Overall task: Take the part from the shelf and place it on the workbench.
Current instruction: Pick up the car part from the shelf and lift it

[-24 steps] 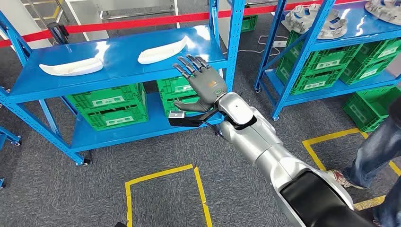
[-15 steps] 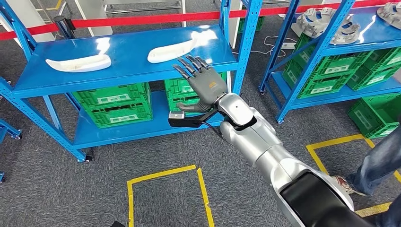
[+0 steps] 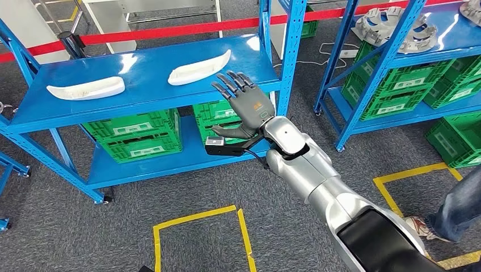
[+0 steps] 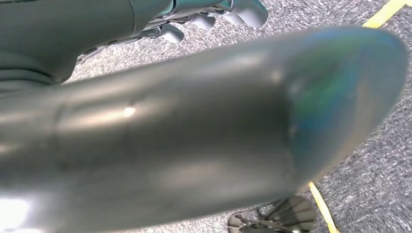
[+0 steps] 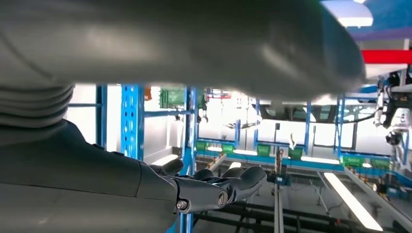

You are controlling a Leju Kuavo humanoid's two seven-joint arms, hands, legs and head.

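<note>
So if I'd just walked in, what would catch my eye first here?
Most likely the robot's big silver right arm, reaching up from the lower right with its right hand open, fingers spread, at the front edge of the blue shelf. Next, two white curved parts lying on that shelf: the nearer part just beyond the fingers, the other part off to the left. Green crates sit on the level below.

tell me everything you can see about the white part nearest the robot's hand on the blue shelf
The white part is a long, narrow, curved piece, tapering to a point at its far-right end. It looks like smooth, matte moulded plastic. It lies flat on the top deck of the blue shelf, angled so its right tip points away from the robot. Nothing touches it but the shelf. The right hand hovers just right of it, fingers spread, holding nothing. A second similar part lies apart, further left.
</note>
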